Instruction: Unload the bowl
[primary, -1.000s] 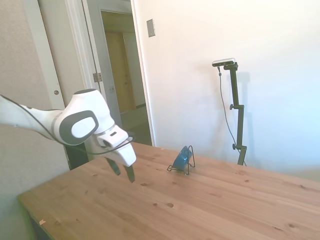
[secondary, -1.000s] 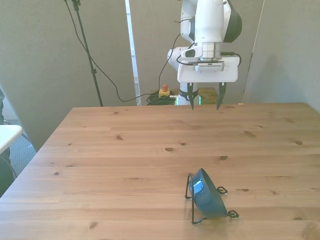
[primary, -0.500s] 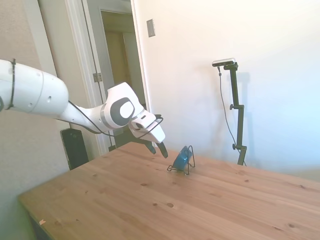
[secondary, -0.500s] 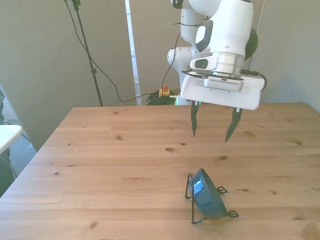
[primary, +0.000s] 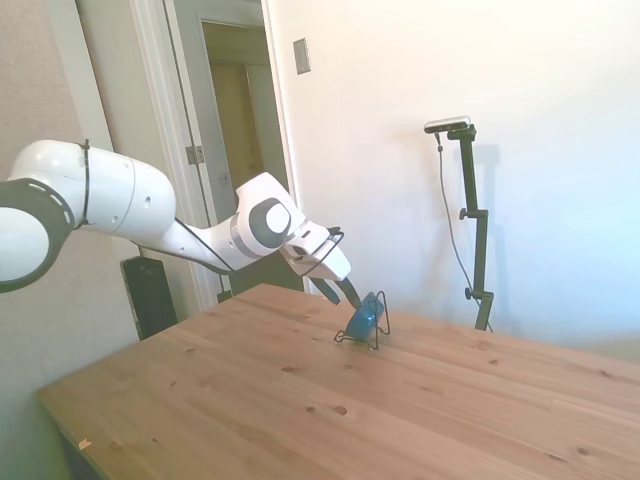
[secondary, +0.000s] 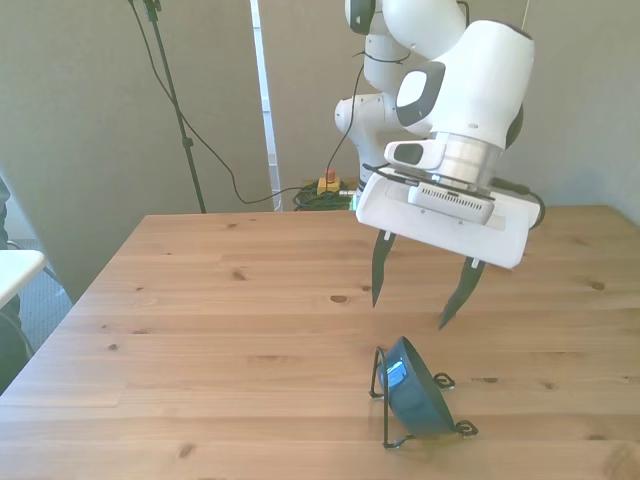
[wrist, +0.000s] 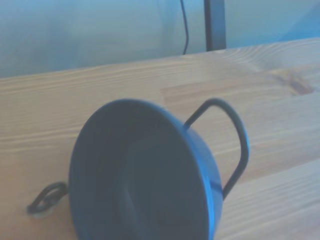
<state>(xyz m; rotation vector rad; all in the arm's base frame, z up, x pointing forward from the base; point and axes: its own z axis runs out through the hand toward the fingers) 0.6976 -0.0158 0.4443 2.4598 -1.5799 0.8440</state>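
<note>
**Gripper open above bowl**

Gripper (secondary: 422, 297) spread wide, empty, tilted, hanging above the worktop (secondary: 220, 330) with nothing between the fingers (secondary: 378, 280). In the front view, fingertips just at 12 o'clock of the bowl (secondary: 418, 392), apart from it. From the side, gripper (primary: 352, 296) close at 10 o'clock of the bowl (primary: 362, 318). Bowl propped on edge, leaning in a wire stand (secondary: 385, 400) near the worktop's close edge in the front view. Up close, teal bowl (wrist: 145, 180) seen hollow side on, stand (wrist: 235, 145) looping behind its rim. Doorway (primary: 245, 150) behind the arm in the side view.
</note>
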